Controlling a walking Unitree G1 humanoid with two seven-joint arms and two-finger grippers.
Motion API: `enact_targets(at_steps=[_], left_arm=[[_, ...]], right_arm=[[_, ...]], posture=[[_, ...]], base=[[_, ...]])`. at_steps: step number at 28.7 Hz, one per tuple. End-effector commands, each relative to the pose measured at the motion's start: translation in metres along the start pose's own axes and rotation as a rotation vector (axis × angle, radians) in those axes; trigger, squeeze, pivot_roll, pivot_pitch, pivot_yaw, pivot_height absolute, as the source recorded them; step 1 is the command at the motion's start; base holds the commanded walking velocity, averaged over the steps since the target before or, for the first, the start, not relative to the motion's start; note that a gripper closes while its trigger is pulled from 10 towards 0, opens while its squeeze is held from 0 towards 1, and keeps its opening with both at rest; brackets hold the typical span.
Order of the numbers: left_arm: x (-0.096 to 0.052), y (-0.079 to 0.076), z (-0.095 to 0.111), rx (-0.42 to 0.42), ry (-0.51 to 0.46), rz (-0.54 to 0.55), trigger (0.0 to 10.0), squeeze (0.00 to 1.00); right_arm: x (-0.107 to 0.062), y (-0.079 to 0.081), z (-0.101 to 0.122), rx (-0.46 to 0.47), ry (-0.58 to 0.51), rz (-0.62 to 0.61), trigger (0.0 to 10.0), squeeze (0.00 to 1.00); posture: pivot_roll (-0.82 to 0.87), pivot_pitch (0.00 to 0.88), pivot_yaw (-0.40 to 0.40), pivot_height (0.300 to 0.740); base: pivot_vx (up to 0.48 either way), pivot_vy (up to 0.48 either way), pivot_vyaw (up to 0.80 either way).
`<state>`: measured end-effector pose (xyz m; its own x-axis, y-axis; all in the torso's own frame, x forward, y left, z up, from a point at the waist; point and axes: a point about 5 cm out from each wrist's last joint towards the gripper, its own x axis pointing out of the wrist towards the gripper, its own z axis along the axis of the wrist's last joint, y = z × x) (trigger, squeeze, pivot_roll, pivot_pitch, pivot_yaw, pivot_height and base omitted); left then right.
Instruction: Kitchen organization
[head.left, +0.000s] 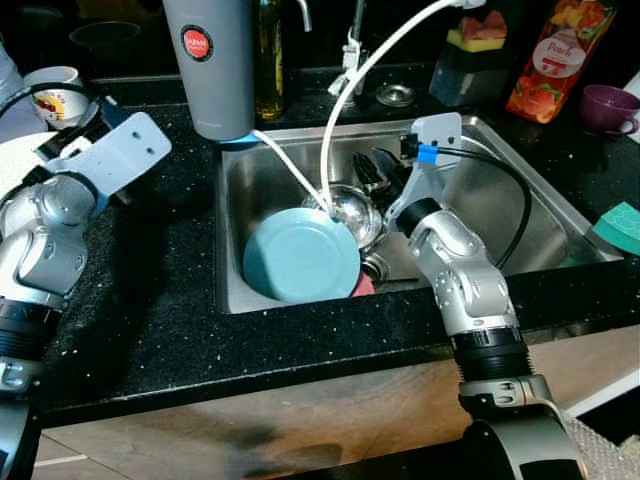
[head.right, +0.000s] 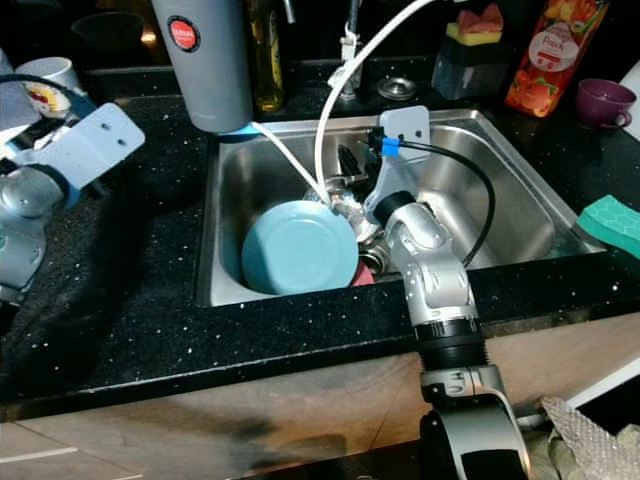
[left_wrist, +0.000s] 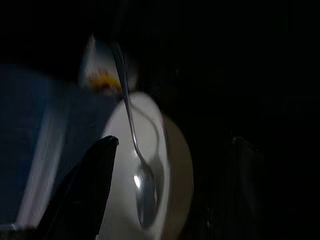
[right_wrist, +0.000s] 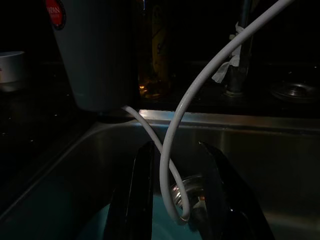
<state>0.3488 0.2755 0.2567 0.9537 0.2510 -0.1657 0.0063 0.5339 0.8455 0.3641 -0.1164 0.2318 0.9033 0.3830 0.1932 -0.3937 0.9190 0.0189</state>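
Stainless sink (head.left: 560, 230) set in speckled black stone counter (head.left: 160, 300). Round teal plate (head.left: 300, 258) inside, leaning tilted at sink's left half, face toward camera; shiny metal strainer (head.left: 352, 210) just behind it. Right gripper (right_wrist: 175, 200) above sink behind plate, fingers apart, white hose (head.left: 345, 100) loop beyond fingertips. Left gripper (left_wrist: 170, 175) over counter left of sink, fingers apart above white plate (left_wrist: 160, 145) carrying a steel spoon (left_wrist: 140, 175), bowl end toward the gripper, handle pointing away. Grey cylindrical filter jug (head.left: 210, 60) at sink's back-left corner.

sink (head.left: 520, 200): right half free | left half blocked: blue plate (head.left: 300, 258), white hose (head.left: 345, 110), metal bowl (head.left: 355, 212)
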Motion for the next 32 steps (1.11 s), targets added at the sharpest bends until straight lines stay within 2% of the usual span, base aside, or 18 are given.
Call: enact_targets(at_steps=[1, 15, 16, 17, 18, 19, 22, 23, 24, 26, 27, 28, 32], left_arm=[[0.000, 0.000, -0.012, 0.016, 0.061, -0.010, 10.0, 0.00], [0.015, 0.008, -0.048, 0.026, 0.197, 0.017, 10.0, 0.00], [0.016, 0.008, -0.049, 0.024, 0.204, 0.011, 8.7, 0.00], [0.016, 0.008, -0.049, 0.024, 0.204, 0.011, 8.7, 0.00], [0.018, 0.008, -0.049, 0.004, 0.203, 0.001, 3.5, 0.00], [0.019, 0.008, -0.048, -0.003, 0.200, -0.007, 0.0, 0.00], [0.020, 0.008, -0.046, -0.010, 0.196, -0.014, 0.0, 0.00], [0.021, 0.008, -0.045, -0.010, 0.193, -0.019, 3.3, 0.00], [0.022, 0.008, -0.044, -0.008, 0.190, -0.023, 4.5, 0.00], [0.023, 0.007, -0.043, -0.007, 0.185, -0.030, 4.5, 0.00], [0.024, 0.007, -0.042, -0.007, 0.181, -0.037, 2.7, 0.00], [0.025, 0.006, -0.041, -0.009, 0.176, -0.047, 0.0, 0.00], [0.026, 0.005, -0.040, -0.010, 0.168, -0.061, 0.0, 0.00]], right_arm=[[0.001, 0.002, -0.001, 0.007, 0.009, 0.010, 10.0, 0.00], [0.002, 0.003, -0.001, 0.008, 0.019, 0.021, 10.0, 0.00], [0.002, 0.003, -0.001, 0.008, 0.019, 0.022, 10.0, 0.00], [0.002, 0.003, -0.001, 0.008, 0.019, 0.022, 10.0, 0.00], [0.002, 0.003, -0.001, 0.007, 0.020, 0.021, 10.0, 0.00], [0.002, 0.003, -0.001, 0.006, 0.020, 0.021, 10.0, 0.00], [0.002, 0.002, -0.001, 0.005, 0.020, 0.019, 10.0, 0.00], [0.002, 0.002, -0.001, 0.005, 0.021, 0.018, 10.0, 0.00], [0.002, 0.002, -0.001, 0.006, 0.021, 0.017, 10.0, 0.00], [0.002, 0.001, -0.001, 0.005, 0.021, 0.016, 10.0, 0.00], [0.002, 0.001, -0.001, 0.006, 0.022, 0.015, 10.0, 0.00], [0.002, 0.001, -0.001, 0.006, 0.022, 0.014, 10.0, 0.00], [0.002, 0.000, 0.000, 0.006, 0.022, 0.013, 10.0, 0.00]], posture=[[0.04, 0.049, -0.040, 0.740], [0.04, 0.064, -0.049, 0.740], [0.04, 0.064, -0.049, 0.740], [0.04, 0.064, -0.049, 0.740], [0.03, 0.067, -0.049, 0.740], [0.03, 0.068, -0.046, 0.740], [0.03, 0.069, -0.046, 0.740], [0.03, 0.069, -0.045, 0.740], [0.03, 0.069, -0.045, 0.740], [0.03, 0.070, -0.044, 0.740], [0.03, 0.070, -0.044, 0.740], [0.03, 0.070, -0.044, 0.740], [0.03, 0.071, -0.044, 0.740]], base=[[0.000, 0.000, 0.00], [0.000, 0.000, 0.00], [0.000, 0.000, 0.00], [0.000, 0.000, 0.00], [0.000, 0.000, 0.00], [0.000, 0.000, 0.00], [0.000, 0.000, 0.00], [0.000, 0.000, 0.00], [0.000, 0.000, 0.00], [0.000, 0.000, 0.00], [0.000, 0.000, 0.00], [0.000, 0.000, 0.00], [0.000, 0.000, 0.00]])
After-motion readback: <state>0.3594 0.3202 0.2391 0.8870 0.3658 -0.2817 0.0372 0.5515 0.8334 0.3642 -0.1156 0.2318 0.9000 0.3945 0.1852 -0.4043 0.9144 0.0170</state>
